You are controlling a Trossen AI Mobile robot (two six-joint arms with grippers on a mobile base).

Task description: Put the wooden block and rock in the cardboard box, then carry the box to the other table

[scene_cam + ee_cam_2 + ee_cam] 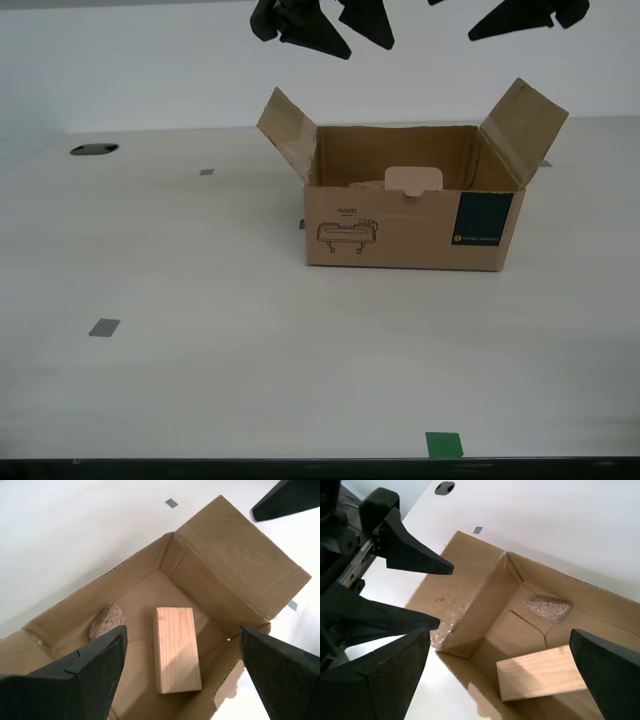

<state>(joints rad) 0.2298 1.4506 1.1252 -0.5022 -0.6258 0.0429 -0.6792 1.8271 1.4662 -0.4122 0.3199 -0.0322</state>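
Hovering above the box (410, 215), both my grippers hang at the top edge of the exterior view, holding nothing. The box stands right of centre in that view on the smooth tabletop (200, 380), its two side flaps splayed outward and upward.

Going left to right in the exterior view: a dark hole (94, 149) at far left, grey marks on the table, then the box, with a green tape square (444, 445) at the lower edge.

My first gripper (505, 675) has its jaws spread wide, empty, looking down into the box; the rock (549, 608) lies against an inner wall and the block (542, 679) rests on the floor, apart from it. My second gripper (182, 667) is likewise wide and empty, with both items below it.

Loading looks done, so the carry is next. I judge it best to bring one gripper to each side wall, below the flaps, grip evenly, and lift level so nothing slides.
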